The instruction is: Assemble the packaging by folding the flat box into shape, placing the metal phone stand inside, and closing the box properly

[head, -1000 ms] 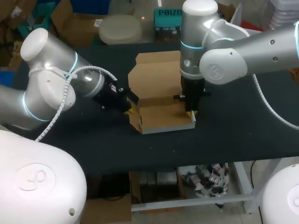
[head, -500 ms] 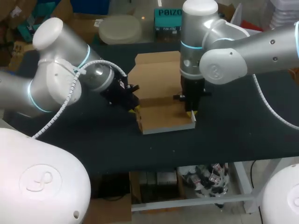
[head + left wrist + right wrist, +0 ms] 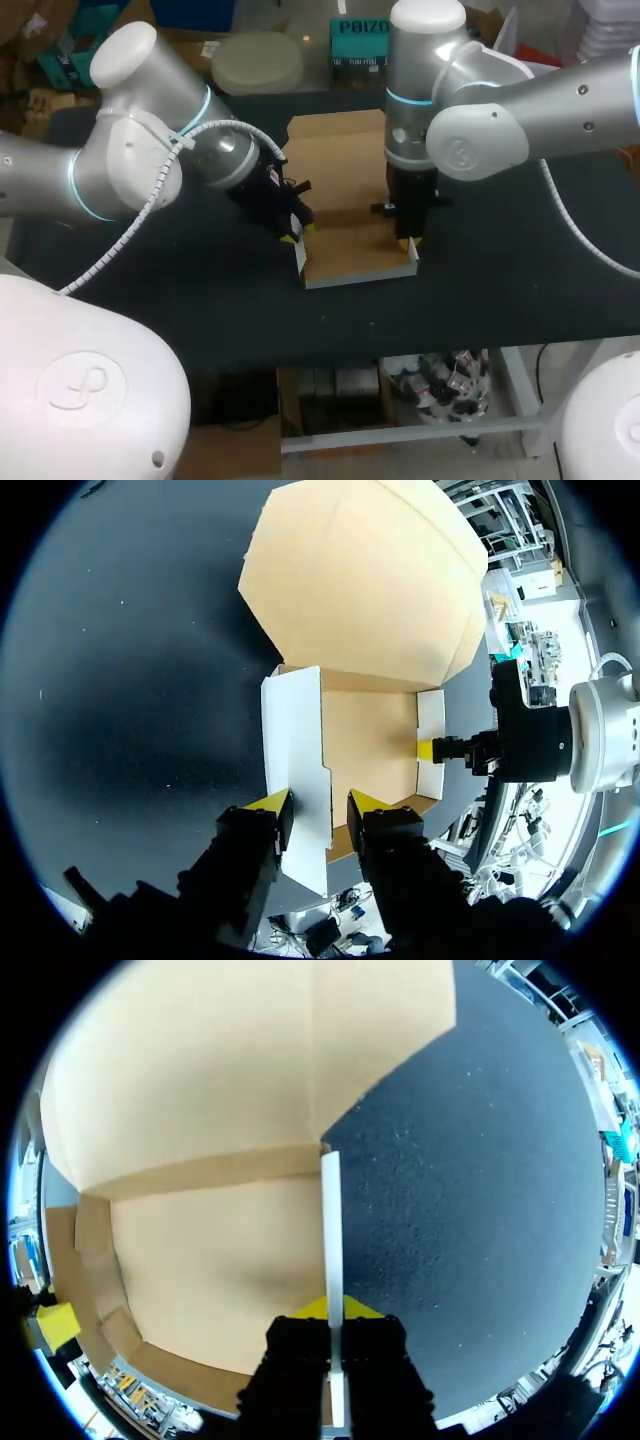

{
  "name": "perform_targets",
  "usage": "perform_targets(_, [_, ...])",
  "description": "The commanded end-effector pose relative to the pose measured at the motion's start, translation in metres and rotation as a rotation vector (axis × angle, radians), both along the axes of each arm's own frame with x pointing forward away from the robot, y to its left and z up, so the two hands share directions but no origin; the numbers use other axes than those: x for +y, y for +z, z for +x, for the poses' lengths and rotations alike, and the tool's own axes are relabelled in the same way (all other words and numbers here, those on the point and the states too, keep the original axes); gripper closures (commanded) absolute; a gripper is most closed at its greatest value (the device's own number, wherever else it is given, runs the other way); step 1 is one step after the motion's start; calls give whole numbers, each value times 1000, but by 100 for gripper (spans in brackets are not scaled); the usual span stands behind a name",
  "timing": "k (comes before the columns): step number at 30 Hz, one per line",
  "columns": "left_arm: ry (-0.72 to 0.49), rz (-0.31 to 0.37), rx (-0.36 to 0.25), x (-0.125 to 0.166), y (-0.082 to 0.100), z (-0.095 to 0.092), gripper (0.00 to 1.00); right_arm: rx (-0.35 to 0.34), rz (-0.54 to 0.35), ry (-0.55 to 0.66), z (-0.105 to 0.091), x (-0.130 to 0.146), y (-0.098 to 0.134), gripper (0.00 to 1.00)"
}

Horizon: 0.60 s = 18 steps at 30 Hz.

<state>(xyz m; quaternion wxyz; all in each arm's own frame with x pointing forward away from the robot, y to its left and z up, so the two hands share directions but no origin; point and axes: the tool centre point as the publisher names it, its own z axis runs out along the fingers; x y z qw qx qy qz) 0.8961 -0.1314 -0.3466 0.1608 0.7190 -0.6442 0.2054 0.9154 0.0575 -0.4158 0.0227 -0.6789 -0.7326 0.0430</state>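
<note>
1 cardboard box (image 3: 340, 170); 2 yellow-tipped claws, the left claw (image 3: 293, 236) and the right claw (image 3: 408, 246); 1 black table (image 3: 500, 280).

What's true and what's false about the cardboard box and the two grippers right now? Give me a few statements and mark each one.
1. The cardboard box has its lid closed over it. False: the lid lies open behind the box.
2. The right gripper is shut on the right side wall. True.
3. Something lies inside the box. False: its floor is bare cardboard.
4. The left side wall stands upright at the left gripper. True.
</note>
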Motion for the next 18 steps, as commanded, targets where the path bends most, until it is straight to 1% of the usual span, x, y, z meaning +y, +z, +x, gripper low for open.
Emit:
perform_targets(1, [-24, 25, 19, -7, 4, 4, 59, 4, -4, 0, 1, 2, 1, 100])
perform_targets(3, [-34, 17, 16, -10, 6, 3, 59, 4, -4, 0, 1, 2, 1, 100])
perform_targets(5, [-50, -5, 13, -10, 10, 1, 60, 4, -4, 0, 1, 2, 1, 100])
perform_targets(9, [-58, -26, -2, -4, 18, -2, 60, 4, -4, 0, 1, 2, 1, 100])
perform_targets(13, [-40, -40, -19, 9, 24, -4, 60, 4, -4, 0, 1, 2, 1, 100])
perform_targets(14, [-36, -44, -21, 13, 25, -4, 62, 4, -4, 0, 1, 2, 1, 100])
perform_targets(15, [-31, -52, -25, 18, 26, -5, 65, 4, -4, 0, 1, 2, 1, 100])
perform_targets(18, [-12, -70, -36, 32, 28, -9, 65, 4, -4, 0, 1, 2, 1, 100])
